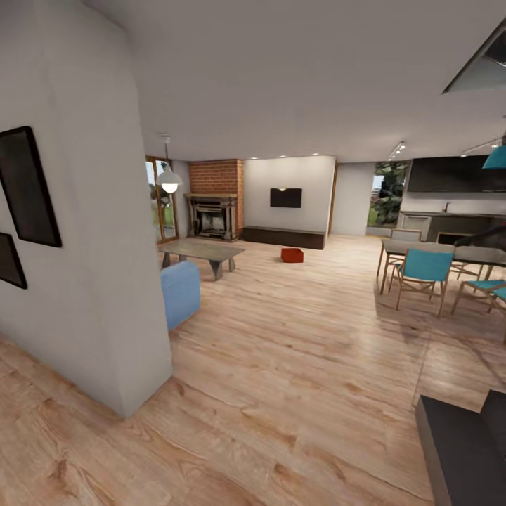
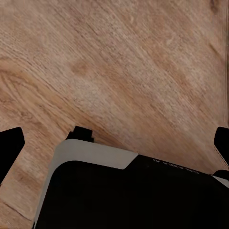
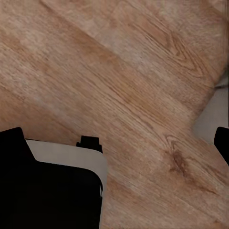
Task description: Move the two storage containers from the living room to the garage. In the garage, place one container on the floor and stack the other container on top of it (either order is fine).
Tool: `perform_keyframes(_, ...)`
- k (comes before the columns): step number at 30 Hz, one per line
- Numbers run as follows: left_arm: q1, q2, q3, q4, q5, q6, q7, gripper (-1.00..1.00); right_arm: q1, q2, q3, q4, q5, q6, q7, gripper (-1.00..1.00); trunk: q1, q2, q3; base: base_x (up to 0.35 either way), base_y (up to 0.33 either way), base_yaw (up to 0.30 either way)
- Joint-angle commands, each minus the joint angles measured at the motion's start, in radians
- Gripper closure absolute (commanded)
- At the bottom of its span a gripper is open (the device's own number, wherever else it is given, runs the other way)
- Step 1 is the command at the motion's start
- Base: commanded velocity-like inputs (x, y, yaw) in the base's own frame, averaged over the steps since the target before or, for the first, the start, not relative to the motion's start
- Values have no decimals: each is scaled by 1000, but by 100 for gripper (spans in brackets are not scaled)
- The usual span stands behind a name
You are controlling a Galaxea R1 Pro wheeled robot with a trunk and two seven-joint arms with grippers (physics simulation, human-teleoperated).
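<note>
Head view, storage container (image 1: 292, 254) upright on living room floor (image 1: 295, 330), long axis sideways

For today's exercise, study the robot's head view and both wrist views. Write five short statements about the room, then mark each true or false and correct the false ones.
1. An orange-red container sits on the wood floor in front of the low dark cabinet under the wall TV. True.
2. The container rests on top of the coffee table. False: it is on the floor, apart from the table.
3. The brick fireplace stands to the left of the TV. True.
4. The dining chairs have red seats. False: they are teal blue.
5. Both wrist views look down on dark grey concrete. False: they show light wood planks.
</note>
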Motion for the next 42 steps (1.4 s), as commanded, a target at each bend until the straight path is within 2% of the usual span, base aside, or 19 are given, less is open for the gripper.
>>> perform_keyframes(1, -1, 0, -2, 1, 5, -3, -1, -100, -2, 0, -6, 3, 9, -5, -4, -100, 1, -1, -1, 324, 0, -251)
perform_keyframes(27, -1, 0, -2, 1, 5, -3, -1, -100, -2, 0, -4, 3, 10, -5, -4, -100, 1, -1, -1, 324, 0, -250)
perform_keyframes(35, -1, 0, -2, 1, 5, -3, -2, -100, -2, -1, -2, 3, 14, -5, -2, -100, 1, -1, -1, 324, 0, -55)
perform_keyframes(37, -1, 0, -2, 1, 5, -3, -1, -100, -2, 0, 19, 3, 14, -5, -2, -100, 1, -1, -1, 324, 0, -1)
perform_keyframes(38, -1, 0, -2, 1, 5, -3, -1, -100, -2, 2, 44, 3, 13, -5, -2, -100, 1, -1, -1, 324, 0, 0)
perform_keyframes(42, -1, 0, -2, 1, 5, -3, -1, -100, -2, 3, 61, 3, 13, -5, -2, -100, 1, -1, -1, 324, 0, 0)
